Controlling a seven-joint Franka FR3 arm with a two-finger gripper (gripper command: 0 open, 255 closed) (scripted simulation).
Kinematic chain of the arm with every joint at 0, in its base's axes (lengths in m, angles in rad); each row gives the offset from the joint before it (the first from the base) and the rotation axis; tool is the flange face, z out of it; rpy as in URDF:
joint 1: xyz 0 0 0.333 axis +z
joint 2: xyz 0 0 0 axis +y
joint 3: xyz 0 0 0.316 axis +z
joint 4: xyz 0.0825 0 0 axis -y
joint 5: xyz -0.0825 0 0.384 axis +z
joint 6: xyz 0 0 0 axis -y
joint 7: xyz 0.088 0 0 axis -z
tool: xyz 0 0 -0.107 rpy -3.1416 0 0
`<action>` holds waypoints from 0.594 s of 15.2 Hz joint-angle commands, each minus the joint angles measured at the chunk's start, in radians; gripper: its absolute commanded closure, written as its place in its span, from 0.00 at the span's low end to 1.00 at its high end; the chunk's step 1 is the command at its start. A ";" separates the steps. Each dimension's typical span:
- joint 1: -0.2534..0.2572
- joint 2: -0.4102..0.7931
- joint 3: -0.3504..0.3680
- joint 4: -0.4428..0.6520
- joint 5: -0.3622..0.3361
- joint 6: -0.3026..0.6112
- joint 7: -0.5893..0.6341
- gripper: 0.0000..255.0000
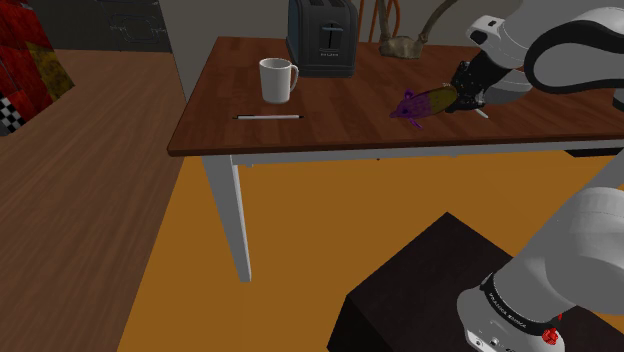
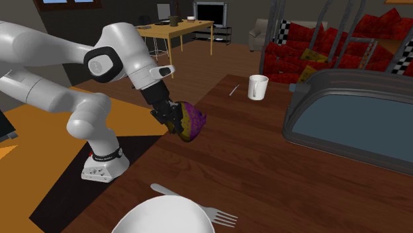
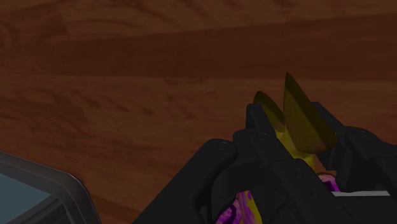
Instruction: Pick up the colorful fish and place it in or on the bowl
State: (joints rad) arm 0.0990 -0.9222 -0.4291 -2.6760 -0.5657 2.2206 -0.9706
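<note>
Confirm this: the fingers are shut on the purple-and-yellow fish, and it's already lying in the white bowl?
Wrong about the bowl. The fingers are shut on the fish, but it is held well apart from the white bowl, as the second exterior view shows.

Mug (image 1: 277,80) stands on table (image 1: 350,112) between toaster (image 1: 323,38) and, perhaps, pen (image 1: 268,117).

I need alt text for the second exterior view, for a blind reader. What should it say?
The white arm's black end effector is shut on a purple and yellow fish above a brown wooden table. A white bowl and a grey fork lie at the picture's bottom; a white mug stands farther back.
</note>
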 commanded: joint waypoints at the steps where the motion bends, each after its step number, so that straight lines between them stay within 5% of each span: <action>1: 0.000 0.000 0.000 0.000 0.000 0.000 0.000 1.00; 9: 0.006 -0.002 0.008 0.024 0.012 -0.027 -0.006 1.00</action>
State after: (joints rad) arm 0.1018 -0.9250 -0.4246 -2.6642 -0.5598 2.2059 -0.9738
